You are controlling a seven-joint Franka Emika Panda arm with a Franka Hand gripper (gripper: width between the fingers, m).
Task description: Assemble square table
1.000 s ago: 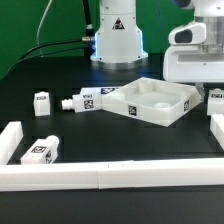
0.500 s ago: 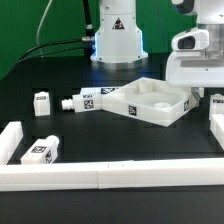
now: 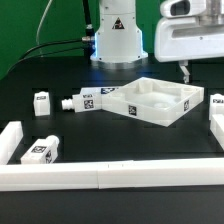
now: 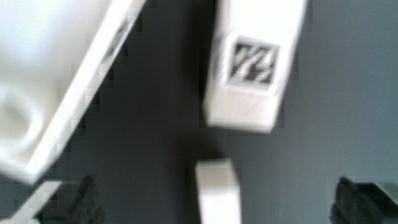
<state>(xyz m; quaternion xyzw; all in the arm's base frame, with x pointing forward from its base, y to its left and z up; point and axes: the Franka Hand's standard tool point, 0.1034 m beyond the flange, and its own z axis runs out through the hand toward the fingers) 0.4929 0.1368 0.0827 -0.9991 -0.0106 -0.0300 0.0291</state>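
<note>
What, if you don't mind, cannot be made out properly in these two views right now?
Exterior view: the claw shows only one finger, the other is past the right edge, so their gap is hidden.
Exterior view: the leg at the right edge is cut off by the frame.
Wrist view: the tag on a leg is blurred, unreadable.
Wrist view: a second white piece is blurred and cut off; unidentifiable.

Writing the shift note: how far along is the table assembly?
Done: nothing; no leg stands in the tabletop. In hand: nothing; the gripper is open, above a loose leg. Left: fitting them all; four legs sit apart.
</note>
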